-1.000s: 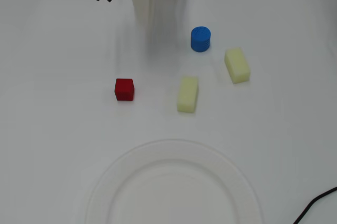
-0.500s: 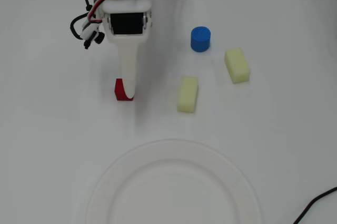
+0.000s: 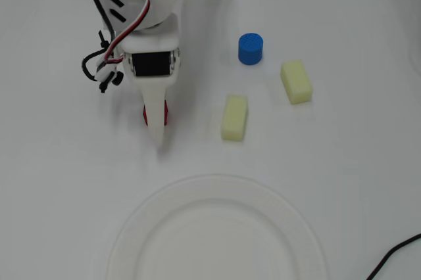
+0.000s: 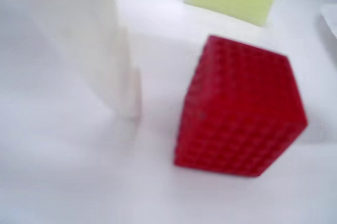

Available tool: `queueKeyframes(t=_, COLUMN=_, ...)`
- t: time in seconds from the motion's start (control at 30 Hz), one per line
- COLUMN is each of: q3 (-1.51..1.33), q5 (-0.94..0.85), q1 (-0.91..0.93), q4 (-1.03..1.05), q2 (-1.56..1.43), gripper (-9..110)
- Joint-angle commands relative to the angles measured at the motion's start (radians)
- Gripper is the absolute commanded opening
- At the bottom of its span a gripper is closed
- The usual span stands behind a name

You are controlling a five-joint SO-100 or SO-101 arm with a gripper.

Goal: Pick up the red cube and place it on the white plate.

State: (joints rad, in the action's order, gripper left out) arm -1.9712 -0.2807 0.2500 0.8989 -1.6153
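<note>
The robot arm's gripper [image 3: 156,129] reached down over the red cube [image 3: 165,113] on the white table [image 3: 59,181], its white finger [image 3: 156,119] covering most of the cube in the overhead view; only red slivers showed on either side. From the wrist view, the cube [image 4: 239,113] sat flat on the table just right of the white finger [image 4: 92,45], one corner edge turned toward the camera; being a cube, it had no long axis. The jaws were spread wide, though only one finger showed. The white plate [image 3: 217,191] lay at six o'clock from the cube, well apart. A yellow block [image 3: 234,117] stood at three o'clock, its long axis running near twelve-to-six. A second yellow block [image 3: 296,81] and a blue cylinder [image 3: 250,48] lay toward two o'clock.
</note>
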Motion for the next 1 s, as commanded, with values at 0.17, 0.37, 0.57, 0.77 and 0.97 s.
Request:
queueKeyframes(t=0.17, q3=0.051, q5=-0.023, q1=0.029, q4=-0.049, q2=0.067, gripper=29)
queueKeyframes(t=0.37, q3=0.051, q5=-0.040, q1=0.028, q4=-0.057, q2=0.086, gripper=14)
queueKeyframes(t=0.57, q3=0.048, q5=-0.020, q1=0.035, q4=-0.057, q2=0.081, gripper=0)
queueKeyframes(t=0.77, q3=-0.071, q5=0.037, q1=0.055, q4=-0.126, q2=-0.147, gripper=0)
queueKeyframes(t=0.97, q3=-0.479, q5=0.046, q1=-0.048, q4=-0.370, q2=-0.716, gripper=0)
